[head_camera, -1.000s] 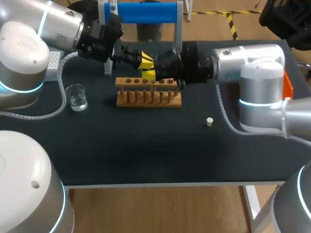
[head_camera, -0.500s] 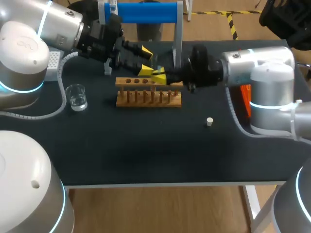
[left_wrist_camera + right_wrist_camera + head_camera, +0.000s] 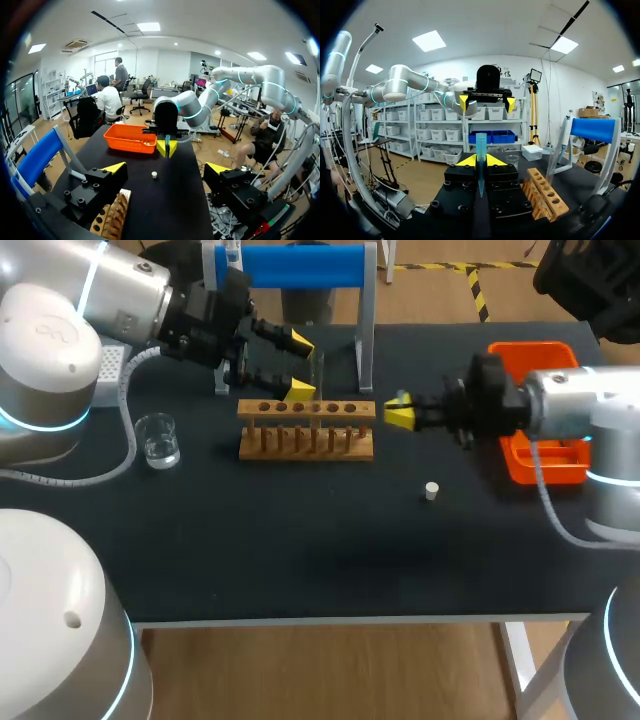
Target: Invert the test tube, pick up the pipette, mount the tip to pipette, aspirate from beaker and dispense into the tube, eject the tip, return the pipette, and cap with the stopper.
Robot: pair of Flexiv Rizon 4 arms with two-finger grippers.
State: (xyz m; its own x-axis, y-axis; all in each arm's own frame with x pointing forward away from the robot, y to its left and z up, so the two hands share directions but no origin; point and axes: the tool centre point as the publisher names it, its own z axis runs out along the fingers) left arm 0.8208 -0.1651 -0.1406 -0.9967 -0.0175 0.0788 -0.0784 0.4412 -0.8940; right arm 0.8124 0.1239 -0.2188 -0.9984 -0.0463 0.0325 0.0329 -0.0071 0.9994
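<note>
Tube [image 3: 480, 147] work is laid out on the black table [image 3: 300, 560], with everything along its far half where both arms can reach. The blue-barred stand [image 3: 290, 265] is at the back, I judge to keep it out of the working lane. The wooden rack [image 3: 305, 440] sits in the middle with its holes facing up, between the two arms. The orange tray [image 3: 530, 346] lies at the right edge, probably to catch spent tips.

The left hand [image 3: 300, 366] hangs over the rack's back edge, spread wide and holding nothing. The right hand [image 3: 400, 412] is just off the rack's right end, its yellow tips pressed together on a blue pipette tip. It is held clear of the rack. Its wide end is up.

The beaker [image 3: 158, 440] stands left of the rack, well apart from it. The white stopper [image 3: 431, 490] lies alone in front of the right hand, out of the way until capping.
</note>
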